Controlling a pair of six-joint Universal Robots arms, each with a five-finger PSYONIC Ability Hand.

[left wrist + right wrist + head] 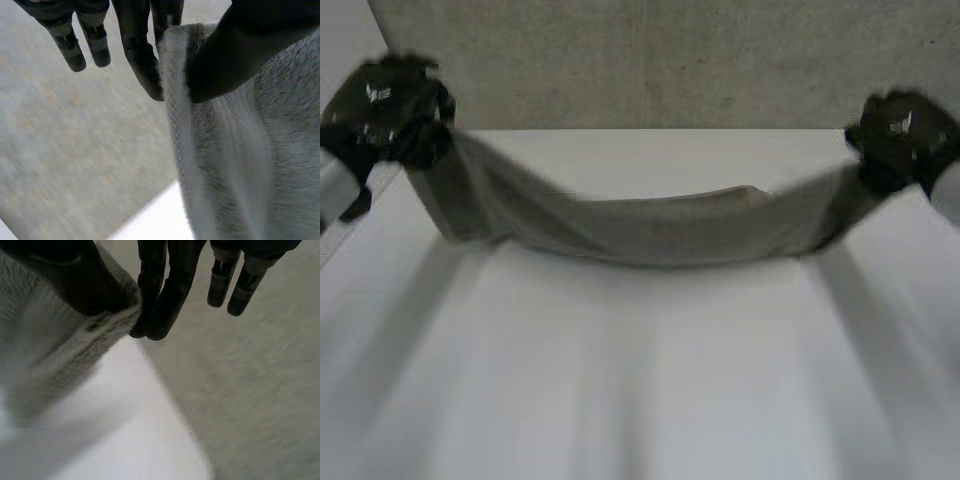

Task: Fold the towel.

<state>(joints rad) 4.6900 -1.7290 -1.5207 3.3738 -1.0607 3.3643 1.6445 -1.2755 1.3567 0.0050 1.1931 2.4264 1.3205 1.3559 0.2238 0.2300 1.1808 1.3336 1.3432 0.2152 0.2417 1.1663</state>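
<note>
A grey towel (650, 228) hangs stretched between my two hands above the far part of the white table (640, 380), sagging in the middle. My left hand (395, 105) holds its left end up at the far left. In the left wrist view the thumb (235, 45) pinches the towel's edge (175, 100) against the fingers (142, 55). My right hand (900, 135) holds the right end at the far right. There the thumb (65, 275) presses the towel's corner (75, 335) against the fingers (165, 295).
A grey wall stands beyond the table's far edge (650, 132). The table's corner (150, 430) sits under my right hand, with floor (250, 390) beside it.
</note>
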